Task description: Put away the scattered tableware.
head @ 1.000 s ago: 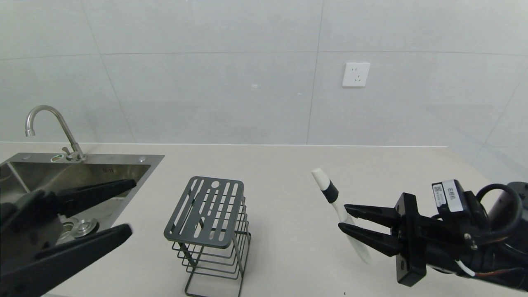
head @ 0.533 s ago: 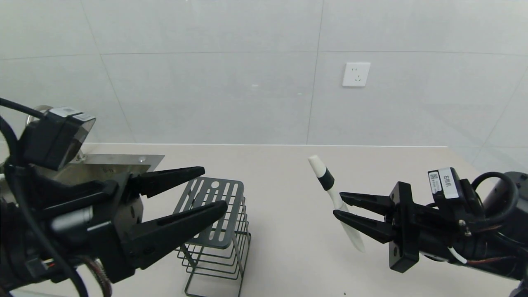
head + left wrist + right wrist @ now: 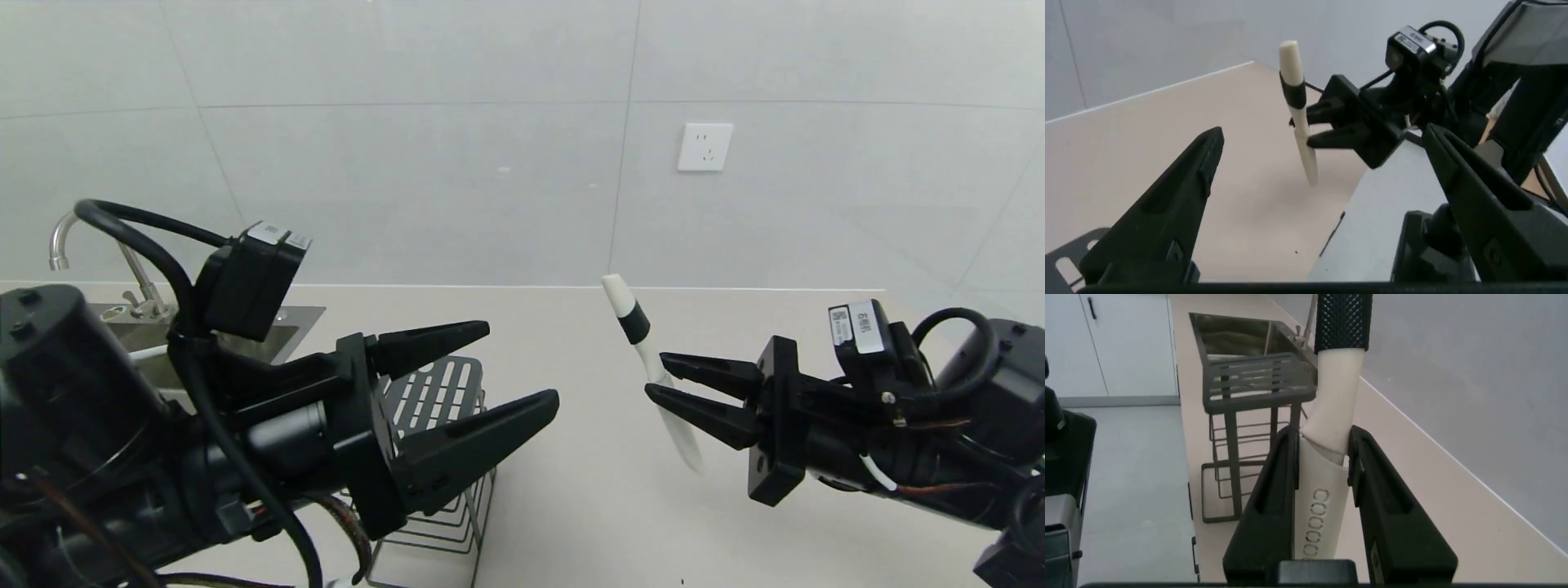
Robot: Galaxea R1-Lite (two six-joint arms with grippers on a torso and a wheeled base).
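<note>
While clamped in right pincer (image 3: 654, 374), white utensil (image 3: 682, 433) shows black handle band.

Smooth white plastic knife (image 3: 651, 359), knurled black band; matt metal rack (image 3: 433, 384).

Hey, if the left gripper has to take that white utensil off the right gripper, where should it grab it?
Probably the black band high on the white utensil, coming in from the robot's left. The utensil stands near upright, the right gripper clamps its middle, and the top end sticks up clear, facing the open left gripper.
</note>
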